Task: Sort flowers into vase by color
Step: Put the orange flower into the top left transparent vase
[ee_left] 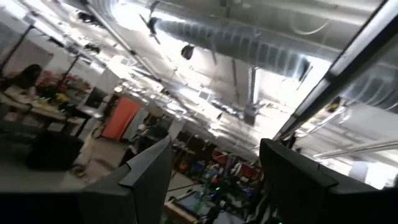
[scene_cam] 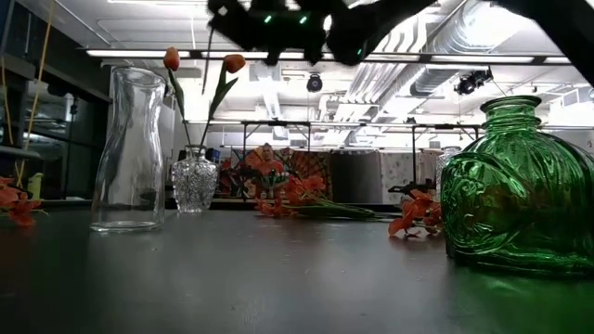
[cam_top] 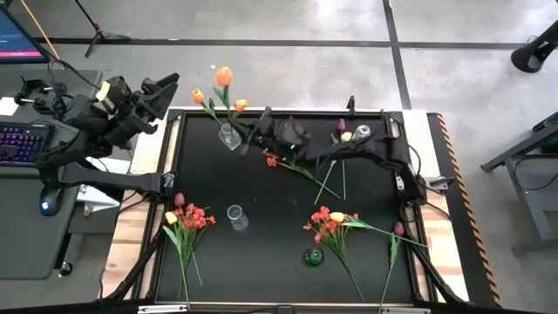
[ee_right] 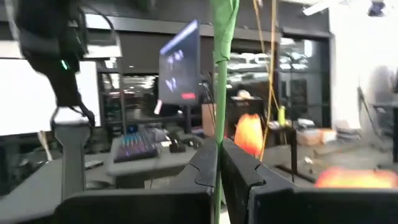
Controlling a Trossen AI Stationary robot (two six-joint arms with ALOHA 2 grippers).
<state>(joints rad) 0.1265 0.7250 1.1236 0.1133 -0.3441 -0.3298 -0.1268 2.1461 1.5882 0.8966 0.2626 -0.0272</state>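
Observation:
My right gripper [cam_top: 251, 131] [ee_right: 219, 163] reaches across the far side of the table and is shut on a flower's green stem [ee_right: 221, 74], next to the small clear vase [cam_top: 229, 137] [scene_cam: 195, 181] that holds orange tulips [cam_top: 224, 77] [scene_cam: 234, 63]. I cannot tell which head belongs to the held stem. A taller clear vase [cam_top: 235, 216] [scene_cam: 130, 148] and a green vase [cam_top: 314, 256] [scene_cam: 515, 186] stand nearer the front. Loose flowers [cam_top: 187, 218] [cam_top: 331, 222] lie flat on the table. My left gripper [cam_top: 166, 87] [ee_left: 214, 180] waits open beyond the table's far left corner. My right gripper pinches the flower's thin green stem [ee_right: 217, 140] between its two fingers. The fingers are about level, come from the table's right side and lie across the stem. The stem stands upright and runs up out of the wrist view. Its lower end is out of view past the bottom edge.
A fourth vase [cam_top: 360, 133] with a yellow and a dark pink flower lying beside it stands at the far right. A red-orange spray [cam_top: 279, 161] lies mid-table and a dark pink tulip [cam_top: 398, 228] lies near the right edge. A keyboard [cam_top: 22, 139] sits left of the table.

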